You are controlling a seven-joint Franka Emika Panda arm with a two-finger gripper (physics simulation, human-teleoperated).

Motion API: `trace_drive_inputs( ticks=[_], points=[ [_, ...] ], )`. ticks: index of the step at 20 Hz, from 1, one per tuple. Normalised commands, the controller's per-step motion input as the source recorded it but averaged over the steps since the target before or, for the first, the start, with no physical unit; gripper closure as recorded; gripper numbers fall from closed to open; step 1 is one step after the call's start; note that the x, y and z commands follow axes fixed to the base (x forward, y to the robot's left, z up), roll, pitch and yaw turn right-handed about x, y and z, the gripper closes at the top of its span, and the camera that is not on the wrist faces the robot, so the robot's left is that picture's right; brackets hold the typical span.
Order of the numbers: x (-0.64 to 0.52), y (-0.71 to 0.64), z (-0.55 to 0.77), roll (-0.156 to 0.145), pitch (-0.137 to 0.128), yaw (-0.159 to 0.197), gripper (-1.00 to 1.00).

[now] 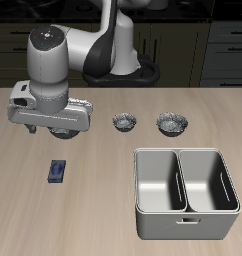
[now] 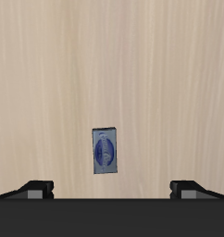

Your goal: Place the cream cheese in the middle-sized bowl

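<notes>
The cream cheese [image 1: 58,171] is a small dark blue box with a paler label, lying flat on the table well back from the front edge. It also shows in the wrist view [image 2: 105,150]. My gripper [image 1: 60,131] hangs open and empty well above the table, roughly over the box and a little behind it. In the wrist view [image 2: 112,190] its fingertips [image 2: 35,188] stand wide apart. Three shiny grey speckled bowls show farther back: a narrower one, a wider one and a third behind my hand. My hand hides part of the third, so I cannot tell which is the middle-sized bowl.
A grey two-compartment metal bin [image 1: 185,190] stands near the front edge, in front of the bowls and well away from the box. The robot's base [image 1: 118,60] stands at the table's back.
</notes>
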Motion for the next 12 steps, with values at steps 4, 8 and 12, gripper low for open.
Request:
trace_drive_inputs(
  ticks=[4, 8, 12],
  points=[
    [-0.01, 0.08, -0.17, 0.008, -0.009, -0.009, -1.00],
    [-0.02, 0.04, -0.24, 0.015, 0.018, -0.014, -1.00],
    [-0.03, -0.04, -0.32, -0.011, 0.016, -0.008, -1.00]
  ],
)
